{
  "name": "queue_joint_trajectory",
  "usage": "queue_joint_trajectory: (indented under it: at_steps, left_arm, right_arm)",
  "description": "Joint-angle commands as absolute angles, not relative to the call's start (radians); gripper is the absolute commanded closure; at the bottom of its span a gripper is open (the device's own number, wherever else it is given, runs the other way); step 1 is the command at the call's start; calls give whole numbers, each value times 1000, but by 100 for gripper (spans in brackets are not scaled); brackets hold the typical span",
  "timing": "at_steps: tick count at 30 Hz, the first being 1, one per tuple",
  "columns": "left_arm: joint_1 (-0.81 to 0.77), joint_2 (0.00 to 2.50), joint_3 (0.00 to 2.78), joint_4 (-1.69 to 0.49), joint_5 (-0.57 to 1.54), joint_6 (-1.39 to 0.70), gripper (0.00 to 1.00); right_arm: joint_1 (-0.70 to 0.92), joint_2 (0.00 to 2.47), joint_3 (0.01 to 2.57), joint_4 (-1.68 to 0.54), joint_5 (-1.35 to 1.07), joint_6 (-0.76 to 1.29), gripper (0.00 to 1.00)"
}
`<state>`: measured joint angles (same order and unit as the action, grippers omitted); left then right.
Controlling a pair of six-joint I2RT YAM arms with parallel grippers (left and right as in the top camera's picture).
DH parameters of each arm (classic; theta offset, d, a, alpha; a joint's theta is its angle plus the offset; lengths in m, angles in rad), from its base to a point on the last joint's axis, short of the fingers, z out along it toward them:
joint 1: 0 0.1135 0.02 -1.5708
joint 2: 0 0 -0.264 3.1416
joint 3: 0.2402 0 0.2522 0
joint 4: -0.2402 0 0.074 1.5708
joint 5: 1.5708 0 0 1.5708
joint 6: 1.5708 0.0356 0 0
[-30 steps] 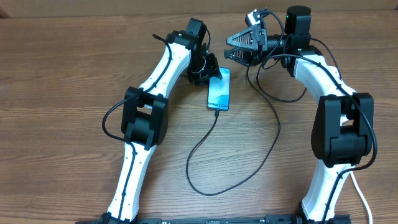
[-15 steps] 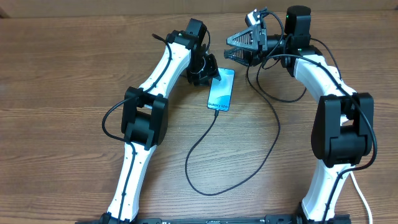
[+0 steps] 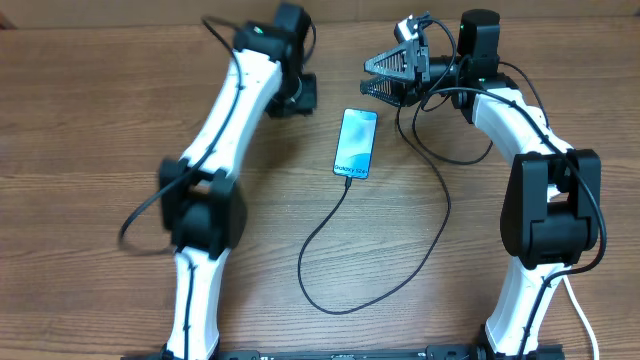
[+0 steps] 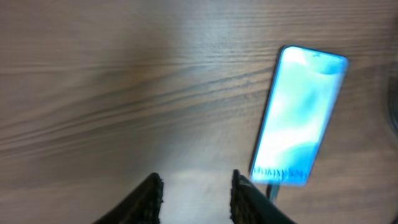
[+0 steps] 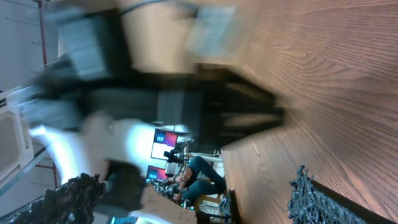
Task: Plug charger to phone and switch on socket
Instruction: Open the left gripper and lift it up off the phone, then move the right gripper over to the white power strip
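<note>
The phone (image 3: 356, 141) lies flat on the wooden table with its cyan screen up, and it also shows in the left wrist view (image 4: 298, 118). The charger's thin black cable (image 3: 330, 225) meets the phone's near edge, loops toward the front and runs back up on the right. My left gripper (image 3: 298, 97) hovers left of the phone and apart from it. Its fingers (image 4: 239, 194) stand open with only bare table between them. My right gripper (image 3: 378, 77) hangs wide open behind the phone, holding nothing. The socket is out of view.
A white cord (image 3: 580, 310) runs off the front right corner by the right arm's base. The charger's loop (image 3: 335, 308) reaches almost to the table's front edge. In the right wrist view the blurred left arm (image 5: 155, 106) fills the middle.
My left arm has swung left and back, away from the phone, with its jaws a little narrower. The phone turned slightly before that. The right arm has not moved.
</note>
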<state>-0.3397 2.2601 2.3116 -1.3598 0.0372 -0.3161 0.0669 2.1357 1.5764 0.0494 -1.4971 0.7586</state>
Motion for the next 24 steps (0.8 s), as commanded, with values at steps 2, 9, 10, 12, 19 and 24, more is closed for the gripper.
queue_joint_trajectory:
  at_steps: [2,9,10,12,19,24]
  left_arm:
    - [-367,2046,2320,-1391,-123,-201,0]
    - [-367,1955,2320,-1403,-123,-201,0]
    - [-367,1956,2320,-1403,-123,-202,0]
    - [-367,1958,2320,-1403,-123,-202,0]
    - [-367,1958,2320,-1402,-123,-202,0]
    - [-367,1958,2320,-1402,-123,-202,0]
  right_arm:
    - [66,2129,1583,50,-1512,750,0]
    - [66,2129,1583,50,-1513,750,0]
    - [66,2129,1583,50,-1513,751,0]
    - [66,2129,1583,50,-1513,751,0]
    - [66,2129,1583,50,-1483,815,0]
    - [64,2129,1583,51,-1447,809,0]
